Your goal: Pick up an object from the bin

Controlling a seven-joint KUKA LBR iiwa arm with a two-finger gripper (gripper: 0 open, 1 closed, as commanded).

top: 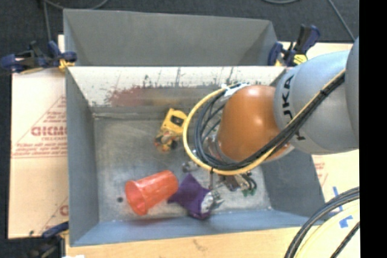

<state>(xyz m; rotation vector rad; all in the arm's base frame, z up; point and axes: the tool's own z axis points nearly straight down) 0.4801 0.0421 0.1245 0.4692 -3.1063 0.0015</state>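
Three items: purple lump [188, 193] beside gripper [213, 200], 6 o'clock; orange cup [151, 191], 7; yellow toy [171, 127], 11. Gripper open/closed: can't tell.

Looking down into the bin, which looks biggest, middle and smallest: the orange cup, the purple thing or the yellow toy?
1. orange cup, lying on its side, clearly the largest.
2. purple thing, partly hidden, so it may be bigger than it looks.
3. yellow toy, a little smaller than the purple thing; those two are close.

purple crumpled lump [188, 193], lying at bin [78, 148] front, against fallen orange cup [151, 191].
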